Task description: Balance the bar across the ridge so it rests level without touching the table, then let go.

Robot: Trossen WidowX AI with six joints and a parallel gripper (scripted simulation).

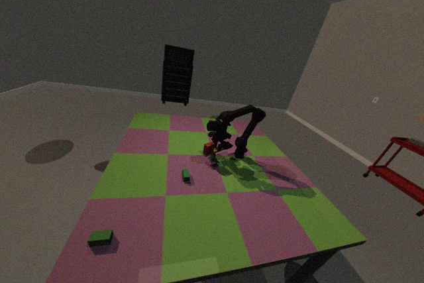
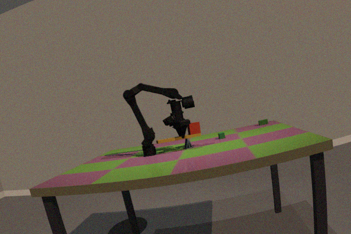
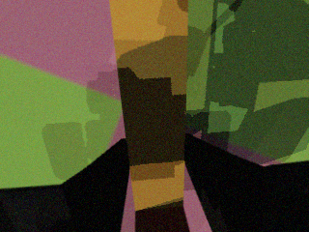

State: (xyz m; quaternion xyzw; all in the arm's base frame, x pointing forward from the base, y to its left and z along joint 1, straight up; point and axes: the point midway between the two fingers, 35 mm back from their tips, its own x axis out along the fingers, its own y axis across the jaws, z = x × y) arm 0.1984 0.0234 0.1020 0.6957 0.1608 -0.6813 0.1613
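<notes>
The orange bar (image 2: 167, 141) (image 3: 140, 19) is held above the table, with a red block (image 1: 209, 148) (image 2: 194, 128) on its end away from the arm's base. My gripper (image 2: 182, 137) (image 3: 154, 142) is shut on the bar, nearer the red block than the bare end. The small grey ridge (image 1: 212, 157) (image 2: 187, 144) stands on the table under the bar, between the fingers and the red block. The bar is at or just above the ridge's top; I cannot tell whether they touch. The bar looks roughly level, and its bare end reaches back toward the arm's base.
A small green block (image 1: 185, 175) (image 2: 221, 135) lies on the table beyond the red block. Another green block (image 1: 100, 237) (image 2: 262, 122) lies farther out, near the table's far end from the arm. A red cart (image 1: 397, 177) and a dark shelf (image 1: 177, 74) stand off the table.
</notes>
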